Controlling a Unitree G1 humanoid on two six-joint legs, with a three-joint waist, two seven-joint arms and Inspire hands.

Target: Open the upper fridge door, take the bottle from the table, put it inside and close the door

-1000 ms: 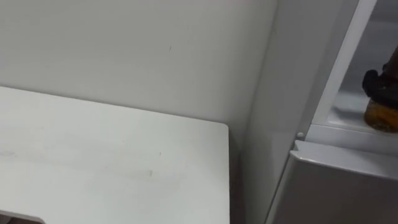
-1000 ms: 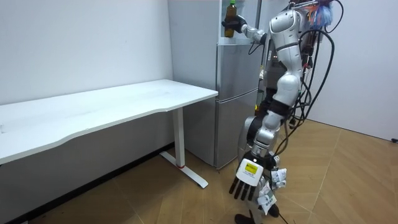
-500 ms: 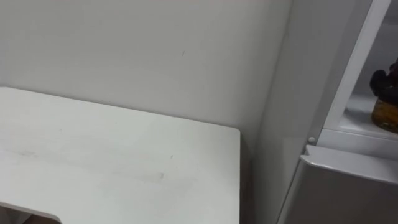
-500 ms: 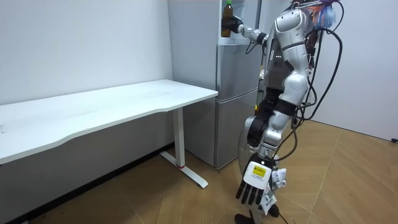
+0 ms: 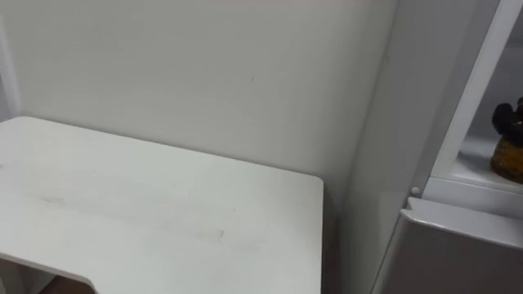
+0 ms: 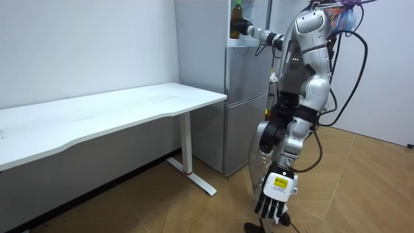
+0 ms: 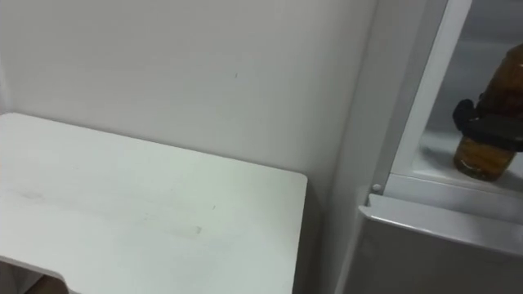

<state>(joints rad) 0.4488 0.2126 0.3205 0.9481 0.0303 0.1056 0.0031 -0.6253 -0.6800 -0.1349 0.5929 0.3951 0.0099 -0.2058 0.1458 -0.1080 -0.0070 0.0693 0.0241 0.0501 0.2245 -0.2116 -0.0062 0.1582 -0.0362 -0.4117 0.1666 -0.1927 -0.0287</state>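
Right hand (image 7: 485, 122) curled round bottle (image 7: 479, 160) in upper fridge (image 7: 415, 98) — left hand (image 6: 277, 194) hangs slack

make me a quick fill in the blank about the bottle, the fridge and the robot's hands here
1. The right hand is curled round the bottle inside the ___ compartment of the fridge.
2. The left hand hangs low by the robot's legs and holds ___.
3. The fridge's lower door is ___.
4. The table beside the fridge is ___ in colour.
Missing words: upper; nothing; closed; white.
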